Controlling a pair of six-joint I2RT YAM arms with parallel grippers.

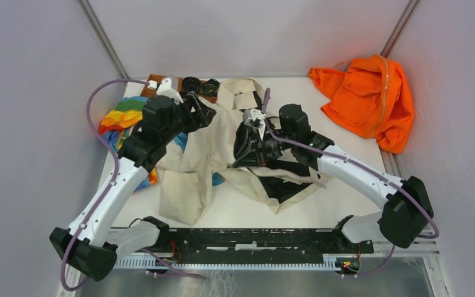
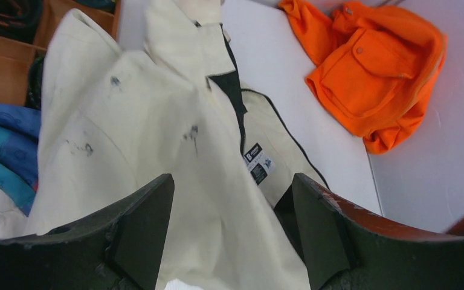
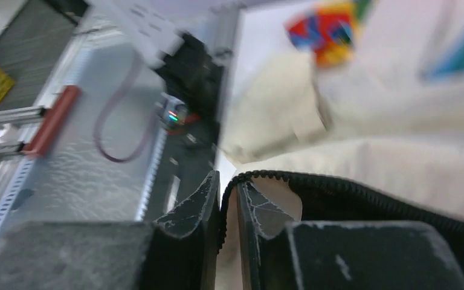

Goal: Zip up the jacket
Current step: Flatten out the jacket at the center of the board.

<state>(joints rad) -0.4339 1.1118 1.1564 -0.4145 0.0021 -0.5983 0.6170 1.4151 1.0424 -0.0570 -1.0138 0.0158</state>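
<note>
jacket (image 1: 198, 154) crumpled mid-surface (image 1: 241, 213) | left end effector (image 2: 232, 199) spread above it, empty | right end effector (image 3: 228, 196) pinching zipper edge (image 3: 338, 187) | one orange garment (image 1: 365, 99) back right, apart | one rainbow cloth (image 1: 120, 117) left, touching jacket

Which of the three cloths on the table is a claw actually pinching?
The cream jacket: the right gripper is shut on its dark zipper edge. The orange garment lies apart, and no gripper holds the rainbow cloth.

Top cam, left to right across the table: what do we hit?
rainbow cloth → left claw → right claw → orange garment. The jacket spreads under both claws, so it is left out of the order.
</note>
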